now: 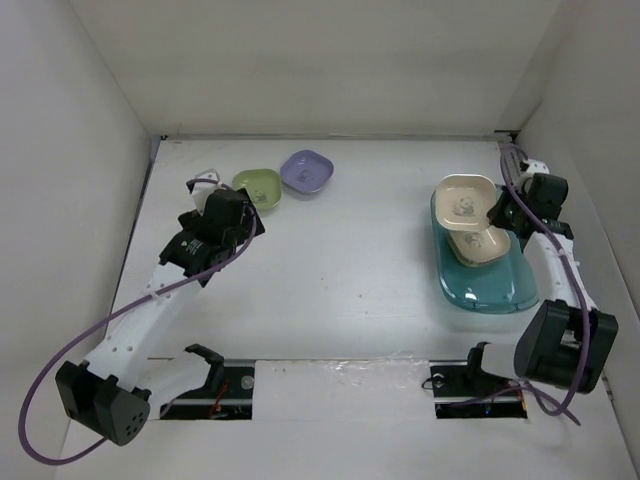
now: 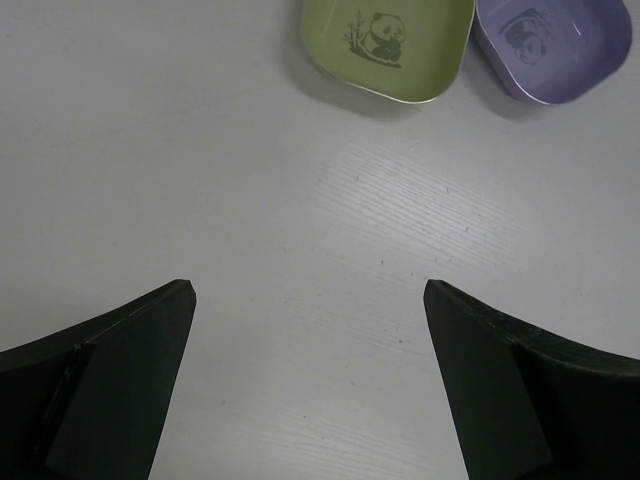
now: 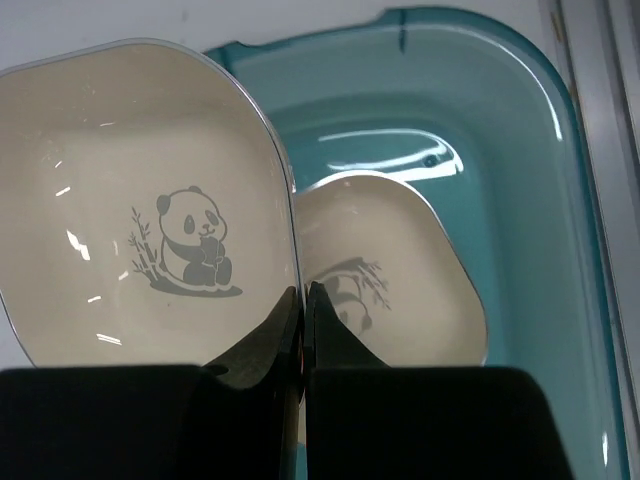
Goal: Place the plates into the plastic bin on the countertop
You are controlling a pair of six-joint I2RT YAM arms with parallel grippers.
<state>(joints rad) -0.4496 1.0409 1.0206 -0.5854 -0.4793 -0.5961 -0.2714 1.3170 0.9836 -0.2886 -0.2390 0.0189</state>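
My right gripper (image 3: 303,292) is shut on the rim of a cream plate (image 3: 140,190) with a panda print, holding it over the far end of the teal plastic bin (image 3: 520,200). In the top view this held plate (image 1: 467,200) hangs above the bin (image 1: 505,285). Another cream plate (image 3: 400,270) lies inside the bin below it (image 1: 480,247). My left gripper (image 2: 310,340) is open and empty above the white countertop (image 2: 200,150), short of a green plate (image 2: 390,45) and a lavender plate (image 2: 555,45). Those two also show at the back left (image 1: 258,187) (image 1: 307,171).
White walls close in the countertop on the left, back and right. The left arm (image 1: 190,260) reaches diagonally toward the back left. The right arm (image 1: 555,270) runs along the right wall beside the bin.
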